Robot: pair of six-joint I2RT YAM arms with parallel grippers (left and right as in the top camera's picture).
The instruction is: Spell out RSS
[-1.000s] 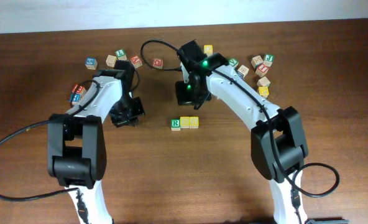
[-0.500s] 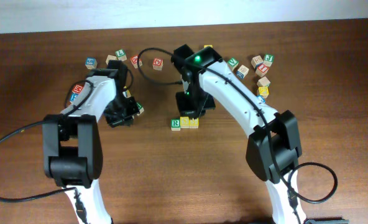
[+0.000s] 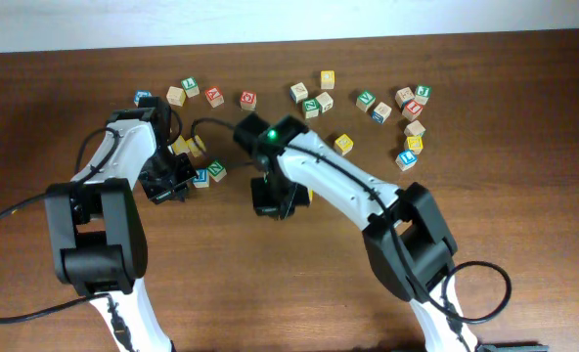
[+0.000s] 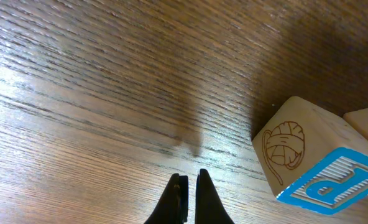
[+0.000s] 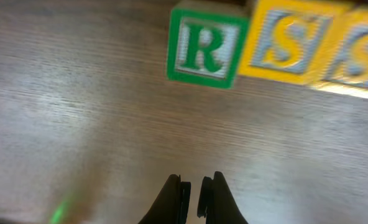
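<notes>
Woodgrain table (image 3: 270,293), pale band (image 3: 74,20) beyond; RSS cubes (image 5: 283,43) in a row; both jaws clenched, empty.

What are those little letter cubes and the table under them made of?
The R cube and the two S cubes look like painted wood, green and yellow, though blur hides any grain. The table shows brown grain lines with a soft sheen: wood or wood-look laminate.

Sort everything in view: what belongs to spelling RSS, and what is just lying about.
Belongs: green R cube; yellow S cube beside it; second yellow S cube.
Lying about: blue-lettered cube with a drawing on its side; red-lettered cube; lone yellow cube; other scattered cubes.
</notes>
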